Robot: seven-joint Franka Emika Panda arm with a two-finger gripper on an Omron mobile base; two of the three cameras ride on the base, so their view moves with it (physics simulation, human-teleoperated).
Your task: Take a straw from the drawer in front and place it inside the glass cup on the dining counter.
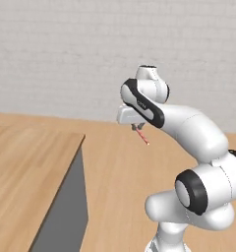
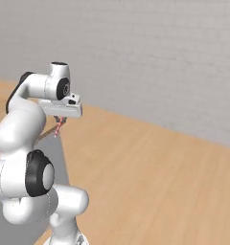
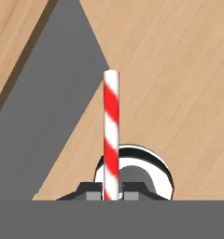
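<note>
Sticking straight out from between the fingertips, the straw (image 3: 111, 135) — red-and-white striped — is clamped at its base by the hand (image 3: 111, 195), which is closed on it. Below the hand lies wood floor (image 3: 179, 70); off to one side, a light wood worktop (image 1: 26, 167) with a grey side panel (image 1: 68, 211).

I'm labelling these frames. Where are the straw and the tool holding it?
straw (image 3: 111, 130), hand view, middle of its red and white striped shaft.
tool (image 3: 111, 195), hand view, midway between its fingertips, shut on the straw's lower end.
</note>
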